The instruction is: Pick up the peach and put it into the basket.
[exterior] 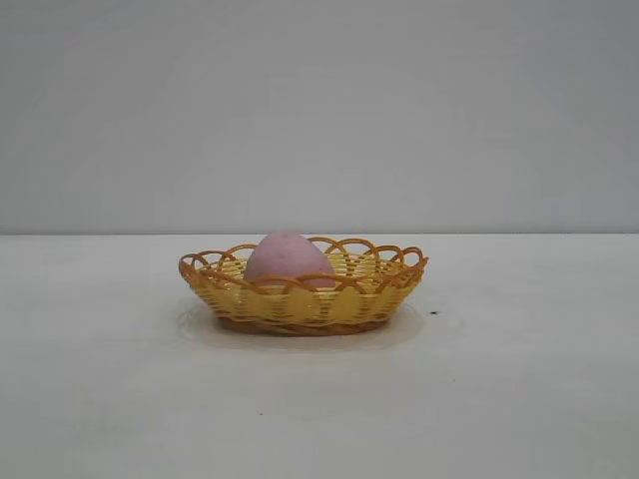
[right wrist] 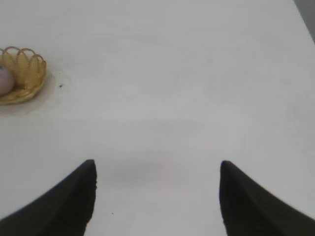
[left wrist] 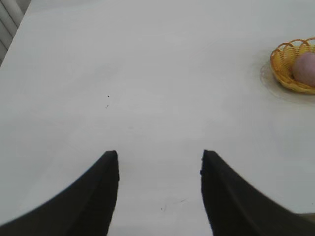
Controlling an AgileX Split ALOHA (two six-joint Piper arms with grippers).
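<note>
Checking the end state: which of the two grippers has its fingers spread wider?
The right gripper: the gap between its dark fingers is clearly wider than the left gripper's. Both are empty over bare table.

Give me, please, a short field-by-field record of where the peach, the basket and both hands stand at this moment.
peach: inside the basket, resting on its floor
basket: upright on the table, mid-scene
table: white, a few small dark specks
left hand: open, empty, over bare table, away from the basket
right hand: open, empty, over bare table, away from the basket
task state: peach already in the basket
</note>
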